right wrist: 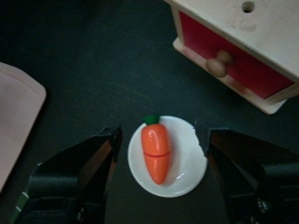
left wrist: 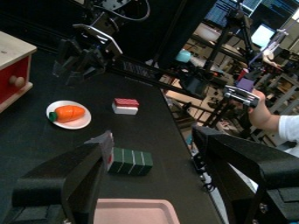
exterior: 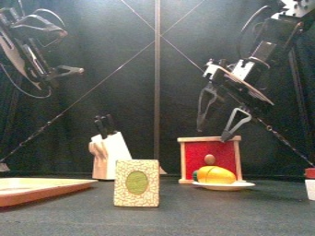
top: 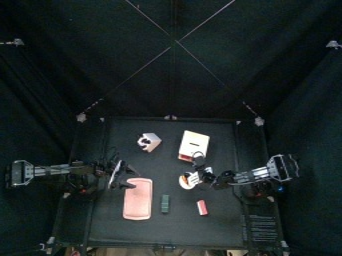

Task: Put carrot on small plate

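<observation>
- Carrot lies flat on the small plate, lengthwise along the dish with its green stub at one end; from where I look down, the stub reaches over the rim.
- By my judgement the placing itself is done, and what is left is only to draw my right arm clear.
- My right fingers stand wide apart, one on each side of the plate, holding nothing; the front view shows them hanging above the dish, not touching it.
- My left fingers are also spread wide and empty, held above the left side of the table, well apart from the plate.
- Just behind the plate stands the red-fronted wooden drawer box, with its knob facing the dish; that is the nearest edge to mind, so I would go straight up rather than toward the far side.
- To the left of the plate lies the long pink tray, near but not touching it.
- A small green block and a small red block sit on the near part of the table, both apart from the plate.
- A knife block stands at the far left, out of my way.
- Open room is best directly above the dish and toward the right edge, where my arm comes in.
</observation>
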`<state>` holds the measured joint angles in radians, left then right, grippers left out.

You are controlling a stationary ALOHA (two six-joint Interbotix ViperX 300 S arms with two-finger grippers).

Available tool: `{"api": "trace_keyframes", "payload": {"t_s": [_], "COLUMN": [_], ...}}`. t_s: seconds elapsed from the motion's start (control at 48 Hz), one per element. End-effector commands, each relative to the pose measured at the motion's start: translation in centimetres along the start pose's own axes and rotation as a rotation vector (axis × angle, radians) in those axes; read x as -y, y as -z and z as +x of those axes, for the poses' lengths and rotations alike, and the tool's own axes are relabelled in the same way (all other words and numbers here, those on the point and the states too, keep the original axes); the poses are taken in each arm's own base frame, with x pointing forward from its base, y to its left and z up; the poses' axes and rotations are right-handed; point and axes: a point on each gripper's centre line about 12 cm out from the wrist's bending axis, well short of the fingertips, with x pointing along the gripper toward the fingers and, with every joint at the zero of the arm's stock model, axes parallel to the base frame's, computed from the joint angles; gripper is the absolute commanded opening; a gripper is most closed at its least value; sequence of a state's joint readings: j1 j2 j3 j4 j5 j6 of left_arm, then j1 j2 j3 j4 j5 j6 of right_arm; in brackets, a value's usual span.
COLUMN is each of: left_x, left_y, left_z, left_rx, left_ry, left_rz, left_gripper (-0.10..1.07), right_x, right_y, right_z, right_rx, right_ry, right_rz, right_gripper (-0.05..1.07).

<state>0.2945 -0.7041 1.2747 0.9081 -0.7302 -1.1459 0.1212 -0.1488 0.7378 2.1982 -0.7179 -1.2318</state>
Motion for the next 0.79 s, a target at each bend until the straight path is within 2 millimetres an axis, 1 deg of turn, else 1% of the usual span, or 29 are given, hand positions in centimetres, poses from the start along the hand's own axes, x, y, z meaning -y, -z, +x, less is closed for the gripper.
{"api": "trace_keyframes", "payload": {"t_s": [0.0, 0.396, 0.771], "left_x": [0.11, 0.12, -0.06], "left_y": [-0.46, -0.33, -0.41], "left_z": [0.17, 0.14, 0.09], "left_rx": [0.012, 0.009, 0.013], "left_ry": [0.006, 0.007, -0.002], "left_rz": [0.004, 0.002, 0.003], "left_gripper": [1.03, 1.03, 1.03], "right_x": [-0.77, -0.09, -0.16], "right_y": [-1.19, -0.87, -1.01], "right_z": [-1.07, -0.73, -0.7], "right_rx": [0.019, 0.022, 0.036], "right_ry": [-0.037, -0.025, -0.03], "right_rz": [-0.004, -0.031, -0.048], "right_gripper": [0.97, 0.97, 0.97]}}
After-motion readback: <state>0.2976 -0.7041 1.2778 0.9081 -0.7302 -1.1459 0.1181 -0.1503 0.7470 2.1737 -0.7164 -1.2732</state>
